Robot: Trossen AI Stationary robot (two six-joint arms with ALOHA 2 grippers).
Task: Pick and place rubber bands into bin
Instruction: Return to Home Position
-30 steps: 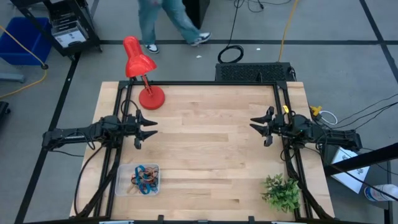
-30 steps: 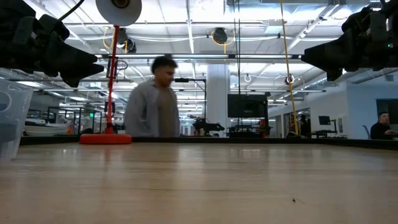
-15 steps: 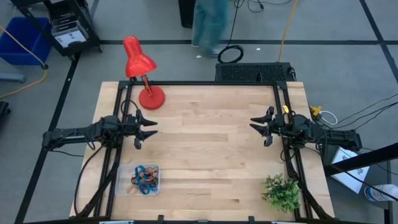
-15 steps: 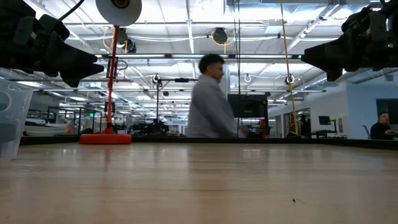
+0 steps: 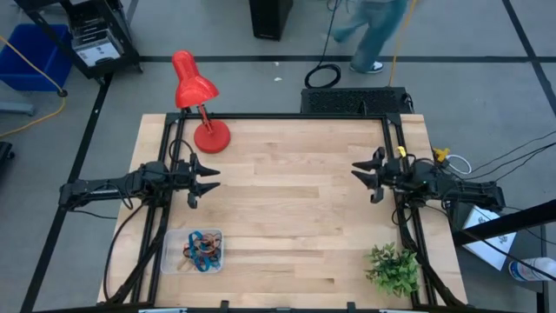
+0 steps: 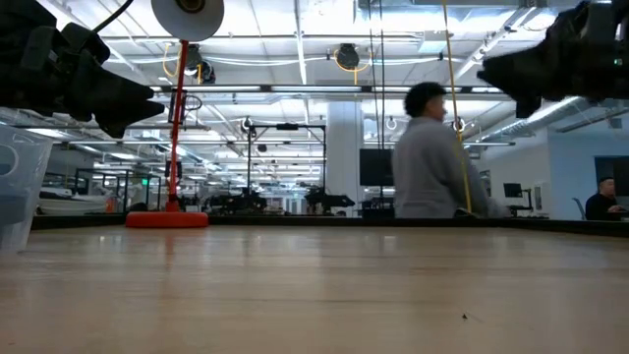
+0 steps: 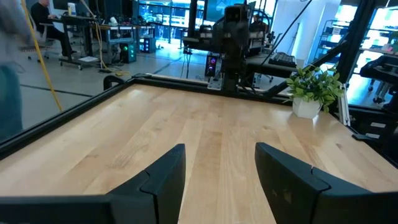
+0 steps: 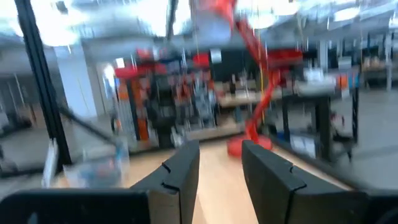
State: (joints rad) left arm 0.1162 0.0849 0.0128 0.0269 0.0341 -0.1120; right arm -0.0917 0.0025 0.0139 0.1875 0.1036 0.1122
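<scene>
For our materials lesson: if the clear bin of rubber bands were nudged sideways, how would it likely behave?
The bin looks shallow and lightly loaded, so it would probably slide on the wooden table, not tip. The rubber bands lie loosely tangled and may shift. The left tool waits part open at the table's left side, and the right tool, mostly shut, lifts slightly at the right.

the bin, a small clear shallow tray, sits flat at the left edge of the table; the rubber bands lie tangled inside it, a heap of blue, orange and dark loops
</scene>
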